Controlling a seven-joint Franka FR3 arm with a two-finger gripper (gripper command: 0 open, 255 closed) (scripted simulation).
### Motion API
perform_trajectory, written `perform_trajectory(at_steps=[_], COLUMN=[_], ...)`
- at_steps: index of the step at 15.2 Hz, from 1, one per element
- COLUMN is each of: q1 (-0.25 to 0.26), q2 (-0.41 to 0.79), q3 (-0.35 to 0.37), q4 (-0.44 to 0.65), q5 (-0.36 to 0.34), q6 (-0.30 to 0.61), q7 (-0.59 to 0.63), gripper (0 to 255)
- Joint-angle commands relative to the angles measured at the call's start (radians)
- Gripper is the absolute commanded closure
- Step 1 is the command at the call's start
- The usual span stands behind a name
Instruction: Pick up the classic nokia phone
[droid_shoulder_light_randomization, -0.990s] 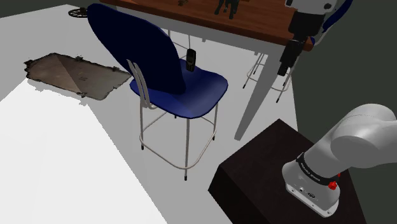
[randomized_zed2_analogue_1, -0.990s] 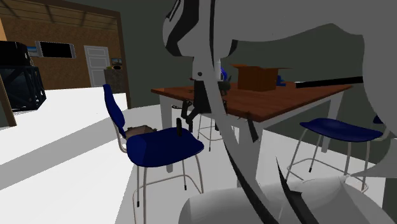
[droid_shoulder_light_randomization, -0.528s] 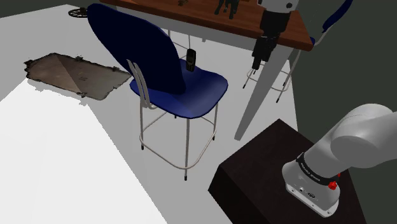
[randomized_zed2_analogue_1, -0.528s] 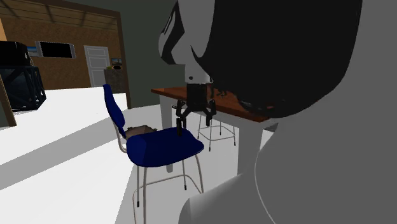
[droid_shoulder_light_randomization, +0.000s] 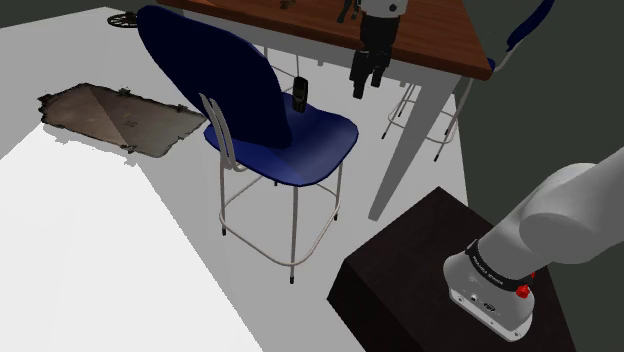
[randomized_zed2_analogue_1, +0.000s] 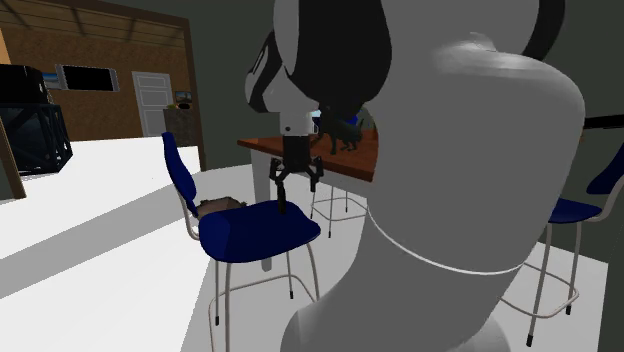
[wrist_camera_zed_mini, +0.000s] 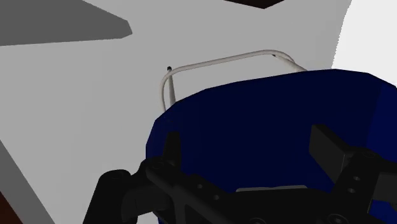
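Note:
The small dark phone (droid_shoulder_light_randomization: 300, 96) stands upright on the blue chair seat (droid_shoulder_light_randomization: 318, 142), clear of the blue backrest (droid_shoulder_light_randomization: 215, 70). My black gripper (droid_shoulder_light_randomization: 361, 90) hangs open above the seat's side toward the table, to the shoulder view's right of the phone and higher than it. In the second exterior view the gripper (randomized_zed2_analogue_1: 296, 182) has its fingers spread just above the phone (randomized_zed2_analogue_1: 286, 208), with a gap between them. The wrist view looks down on the blue seat (wrist_camera_zed_mini: 267, 121) between the two separated fingertips (wrist_camera_zed_mini: 172, 147), and the gripper (wrist_camera_zed_mini: 249, 147) holds nothing.
A brown table (droid_shoulder_light_randomization: 440, 35) with a white leg (droid_shoulder_light_randomization: 404, 145) stands right behind the chair, with dark figures (droid_shoulder_light_randomization: 350, 10) on top. A stool (droid_shoulder_light_randomization: 437, 125) lies beyond it. A brown rug (droid_shoulder_light_randomization: 115, 118) lies on the floor at left. My dark stand (droid_shoulder_light_randomization: 430, 280) sits lower right.
The arm has swung toward the shoulder view's left, carrying the gripper from the table's corner to above the chair seat near the phone. The phone has not moved.

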Motion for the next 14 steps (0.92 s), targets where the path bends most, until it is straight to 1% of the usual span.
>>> perform_trajectory(at_steps=[1, 8, 11, 14], q1=[0.0, 0.018, 0.033, 0.054], q2=[0.076, 0.358, 0.486, 0.625], q3=[0.008, 0.032, 0.037, 0.039], q4=[0.067, 0.356, 0.51, 0.693], q5=[-0.015, -0.081, -0.113, -0.147], q6=[0.013, 0.012, -0.012, -0.054], q7=[0.008, 0.044, 0.057, 0.066], gripper=[0, 0, 0, 0])
